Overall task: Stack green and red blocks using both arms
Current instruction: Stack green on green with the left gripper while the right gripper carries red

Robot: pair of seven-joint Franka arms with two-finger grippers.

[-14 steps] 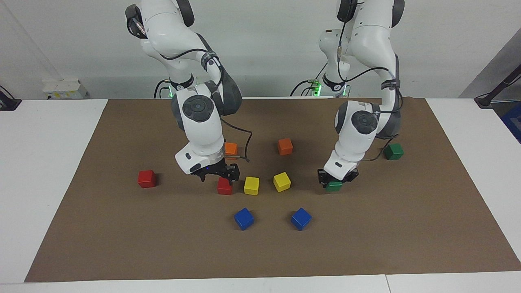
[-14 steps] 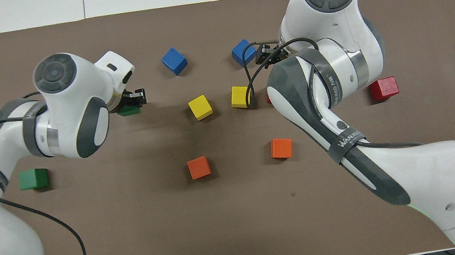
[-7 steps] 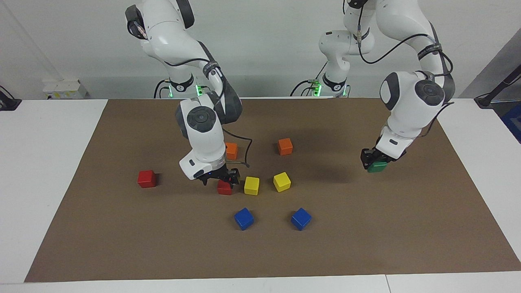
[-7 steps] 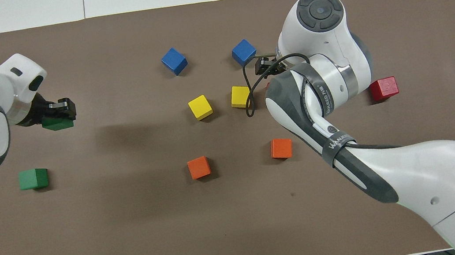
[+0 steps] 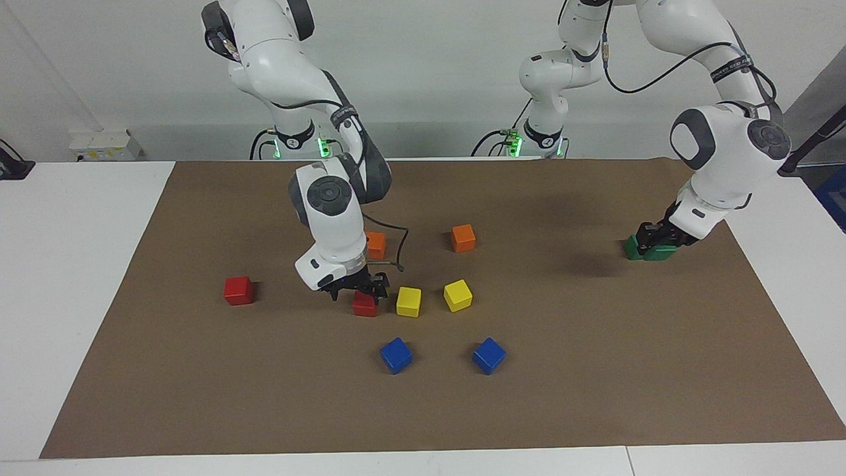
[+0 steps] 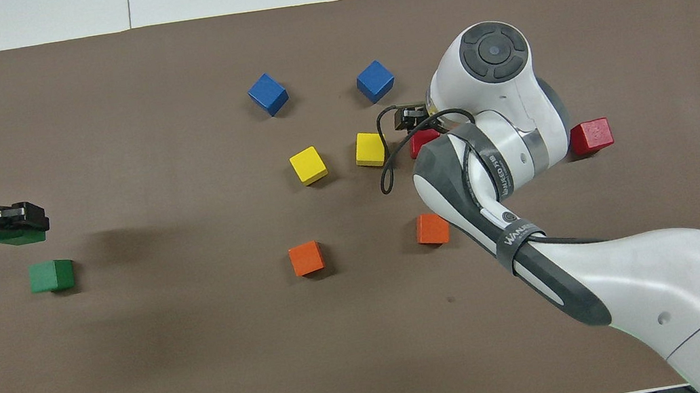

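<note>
Left gripper (image 5: 655, 243) is clamping a green cube (image 5: 659, 252) over another green cube (image 5: 632, 248); right gripper (image 5: 357, 289) is hovering above a red cube (image 5: 364, 305), fingers spread.

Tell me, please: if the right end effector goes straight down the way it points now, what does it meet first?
Most likely the red block directly under the right end effector, which sits beside a yellow block. Its fingers look open above the block's top, though the distance is hard to judge.

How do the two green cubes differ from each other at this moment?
The carried green cube is gripped in the left claw and raised, while the lying green cube rests free on the brown mat. The carried one is partly hidden by the claw; the lying one shows fully. Both share colour and size.
</note>
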